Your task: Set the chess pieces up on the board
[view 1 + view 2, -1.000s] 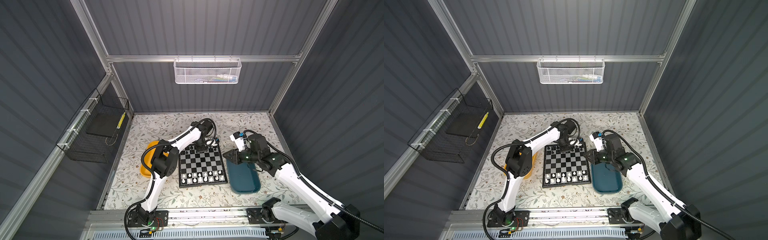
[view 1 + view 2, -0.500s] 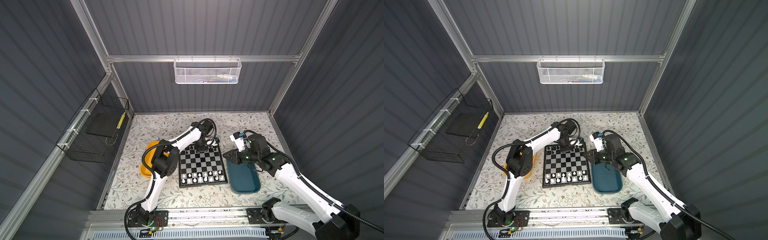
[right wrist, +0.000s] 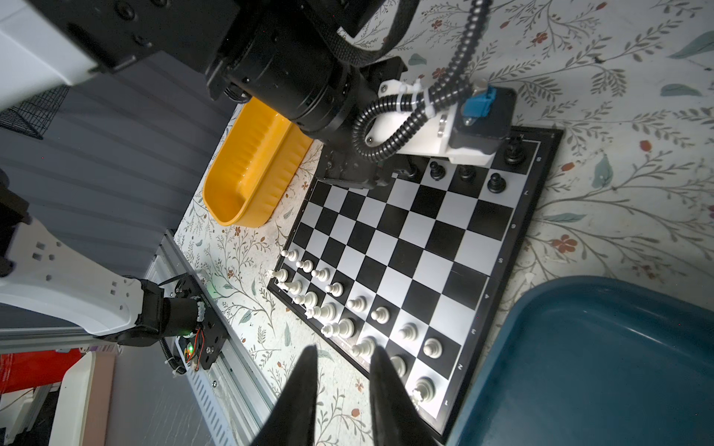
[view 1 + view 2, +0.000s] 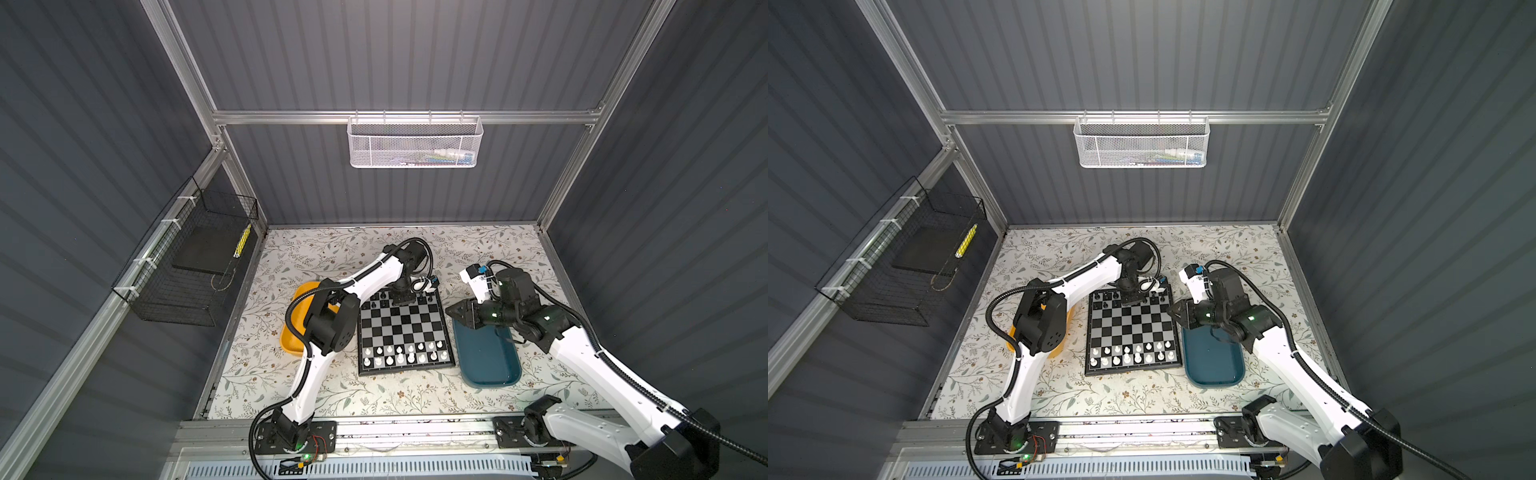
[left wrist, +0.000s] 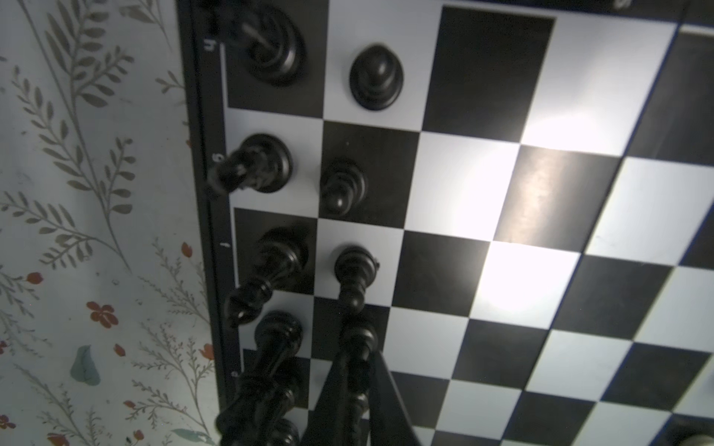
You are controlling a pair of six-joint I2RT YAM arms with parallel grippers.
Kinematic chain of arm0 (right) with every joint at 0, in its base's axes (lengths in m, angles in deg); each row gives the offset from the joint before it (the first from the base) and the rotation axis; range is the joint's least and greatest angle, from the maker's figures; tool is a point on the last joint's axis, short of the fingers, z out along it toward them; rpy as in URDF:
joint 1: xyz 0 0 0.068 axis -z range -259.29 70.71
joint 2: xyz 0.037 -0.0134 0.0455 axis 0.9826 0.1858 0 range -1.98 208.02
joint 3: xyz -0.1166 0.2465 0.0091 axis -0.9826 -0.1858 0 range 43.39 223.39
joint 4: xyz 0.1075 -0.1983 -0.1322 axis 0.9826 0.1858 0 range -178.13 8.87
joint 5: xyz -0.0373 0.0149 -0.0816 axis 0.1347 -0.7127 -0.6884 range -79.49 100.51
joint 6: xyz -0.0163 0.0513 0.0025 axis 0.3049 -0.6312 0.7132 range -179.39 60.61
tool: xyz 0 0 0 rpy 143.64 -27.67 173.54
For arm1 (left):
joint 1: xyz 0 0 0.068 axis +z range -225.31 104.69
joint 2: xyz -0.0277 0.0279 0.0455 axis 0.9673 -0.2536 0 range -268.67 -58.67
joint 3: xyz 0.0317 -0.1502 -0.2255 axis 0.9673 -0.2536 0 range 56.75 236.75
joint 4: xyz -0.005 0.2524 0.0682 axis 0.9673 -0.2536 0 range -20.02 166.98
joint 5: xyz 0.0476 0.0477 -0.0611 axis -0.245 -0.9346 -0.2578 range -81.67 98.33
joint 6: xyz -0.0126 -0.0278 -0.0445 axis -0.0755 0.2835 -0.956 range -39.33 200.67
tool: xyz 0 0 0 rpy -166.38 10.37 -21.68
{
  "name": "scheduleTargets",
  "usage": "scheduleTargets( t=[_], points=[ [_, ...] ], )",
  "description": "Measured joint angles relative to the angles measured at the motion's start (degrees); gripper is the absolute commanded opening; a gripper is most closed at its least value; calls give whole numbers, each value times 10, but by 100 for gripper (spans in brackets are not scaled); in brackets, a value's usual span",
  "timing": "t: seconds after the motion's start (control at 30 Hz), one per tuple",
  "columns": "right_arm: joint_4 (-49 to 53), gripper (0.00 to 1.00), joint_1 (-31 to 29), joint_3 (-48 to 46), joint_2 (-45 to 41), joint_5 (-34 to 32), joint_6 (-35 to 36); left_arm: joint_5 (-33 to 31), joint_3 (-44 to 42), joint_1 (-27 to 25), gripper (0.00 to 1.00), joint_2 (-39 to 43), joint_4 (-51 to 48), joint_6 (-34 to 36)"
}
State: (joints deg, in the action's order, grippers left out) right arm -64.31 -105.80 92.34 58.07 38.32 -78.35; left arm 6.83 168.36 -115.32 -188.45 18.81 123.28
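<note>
Left claw [image 5: 357,355] is low over the small black-and-silver checkered chessboard [image 4: 402,328]. Its jaws sit close on either side of a glossy black plastic pawn [image 5: 358,336] standing on its square; can't tell whether it's clamped. Other black chessmen [image 5: 266,166] stand just beside that claw, and white plastic chessmen [image 4: 405,353] fill the board's opposite rows. Right claw [image 3: 342,351] is slightly parted and empty, with the board alongside and a teal oblong tray [image 3: 579,367] below.

Checkered board [image 4: 405,328] lies flat: white pieces [image 3: 380,313] upright nearside, black pieces [image 5: 374,77] upright farside.
</note>
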Motion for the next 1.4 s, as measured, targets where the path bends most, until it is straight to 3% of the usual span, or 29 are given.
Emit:
scheduleTargets(
  t=[0.43, 1.4],
  points=[
    [-1, 27, 0, -2, 0, 0, 0, 0, 0, 0, 30, 0, 4, 0],
    [-1, 30, 0, -4, -16, -5, -1, -3, -12, 0, 36, 35, 3, 2]
  ],
)
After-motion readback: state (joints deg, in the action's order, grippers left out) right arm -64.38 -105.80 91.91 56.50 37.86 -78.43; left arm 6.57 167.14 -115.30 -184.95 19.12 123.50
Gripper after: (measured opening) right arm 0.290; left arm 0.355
